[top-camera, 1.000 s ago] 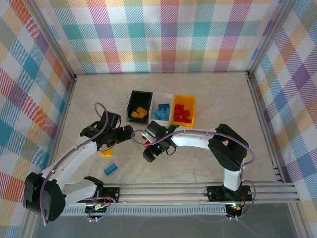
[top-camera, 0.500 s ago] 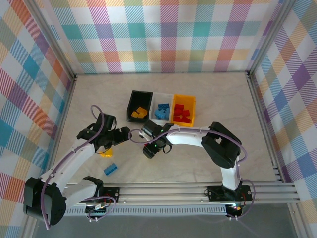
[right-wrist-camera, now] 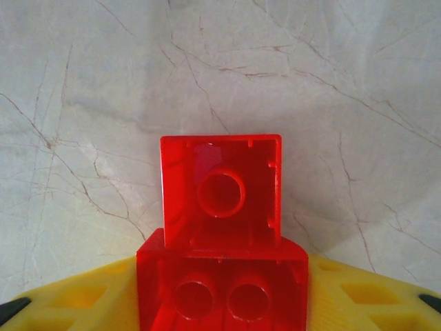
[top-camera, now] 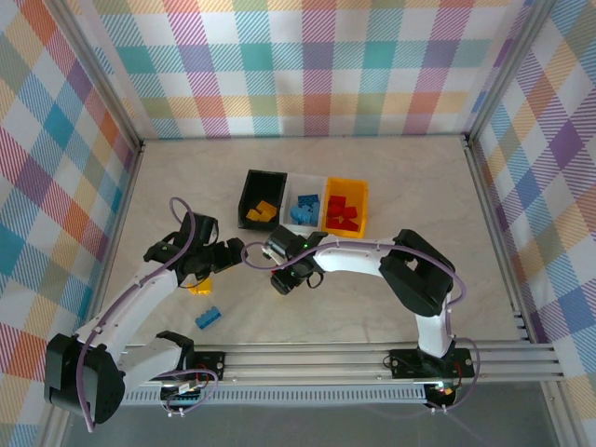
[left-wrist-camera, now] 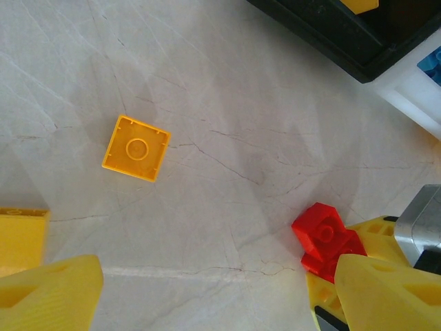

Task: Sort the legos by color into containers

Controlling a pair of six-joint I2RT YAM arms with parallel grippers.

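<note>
Both arms shifted slightly left since a second ago, bent low over table (top-camera: 391, 186). Clamped in right gripper (top-camera: 278, 266): red bricks (right-wrist-camera: 222, 227). Fingers of left gripper (left-wrist-camera: 213, 293) spread wide, empty.

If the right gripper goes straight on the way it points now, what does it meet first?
The red legos, directly ahead of the right gripper; below them lies the table, probably very near.

Left gripper (left-wrist-camera: 217, 286) spread wide over marbled tabletop (left-wrist-camera: 227, 89), nothing between my fingers (left-wrist-camera: 52, 293). Orange square brick (left-wrist-camera: 136, 147) lies underside up, upper left. Red brick (left-wrist-camera: 326, 238) just beside my right finger. Black bin (left-wrist-camera: 331, 34) and white bin (left-wrist-camera: 413, 93) at top right.
</note>
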